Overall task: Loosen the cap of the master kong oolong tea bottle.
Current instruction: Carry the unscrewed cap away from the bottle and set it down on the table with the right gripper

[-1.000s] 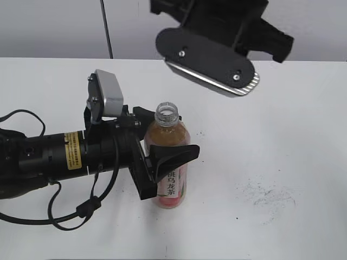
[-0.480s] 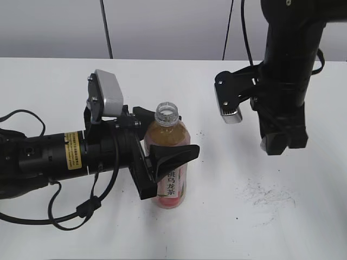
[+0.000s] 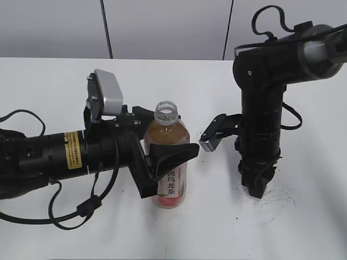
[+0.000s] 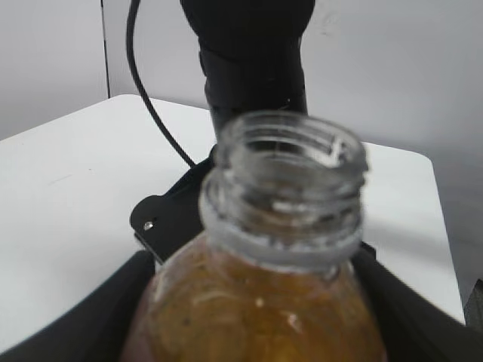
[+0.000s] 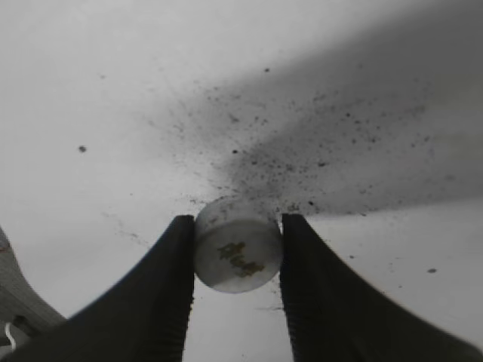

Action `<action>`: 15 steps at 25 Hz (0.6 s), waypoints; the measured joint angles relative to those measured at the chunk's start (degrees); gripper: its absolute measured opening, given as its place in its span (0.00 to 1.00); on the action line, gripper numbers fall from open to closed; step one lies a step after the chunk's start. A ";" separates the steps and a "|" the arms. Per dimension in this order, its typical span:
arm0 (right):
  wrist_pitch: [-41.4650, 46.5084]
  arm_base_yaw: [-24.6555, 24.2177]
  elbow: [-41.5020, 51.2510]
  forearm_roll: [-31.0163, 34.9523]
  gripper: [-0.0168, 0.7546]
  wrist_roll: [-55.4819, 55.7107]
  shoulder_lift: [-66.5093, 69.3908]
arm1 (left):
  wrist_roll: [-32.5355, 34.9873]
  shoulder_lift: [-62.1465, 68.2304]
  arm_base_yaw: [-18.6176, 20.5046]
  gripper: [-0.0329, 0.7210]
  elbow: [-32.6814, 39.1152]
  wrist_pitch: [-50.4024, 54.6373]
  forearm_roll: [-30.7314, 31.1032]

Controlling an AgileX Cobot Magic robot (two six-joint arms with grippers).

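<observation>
- The master kong oolong tea bottle stands upright on the white worktop, a bit left of the middle of the exterior view.
- Its top is open. The bare neck with its screw ridges fills the middle of the left wrist view.
- The tea inside is amber, and the label is pink with a white strip of black Chinese letters.
- The left gripper comes in from the left of the frame. Its black jaws pinch the bottle around its upper body, one on each side.
- The right gripper points straight down at the worktop, on the right side of the frame, well apart from the bottle.
- In the right wrist view, its two dark jaws pinch the cap between them.
- The cap is small, round and white-grey, with a little dark mark on top.
- The worktop under the cap has many small dark specks.
</observation>
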 joint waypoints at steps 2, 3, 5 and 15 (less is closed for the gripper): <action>-1.73 0.00 0.55 -0.44 0.40 3.73 0.27 | 0.00 0.00 0.00 0.64 0.00 0.00 0.00; -2.26 0.00 0.55 -0.44 0.44 5.30 0.28 | 0.00 0.00 0.00 0.64 0.00 0.00 0.00; -3.11 0.00 0.55 -0.34 0.58 7.98 0.28 | 0.00 0.00 0.00 0.64 0.00 0.00 0.00; -1.16 0.00 -1.45 -1.31 0.71 18.13 0.28 | 0.78 0.00 0.00 0.66 0.00 0.00 0.24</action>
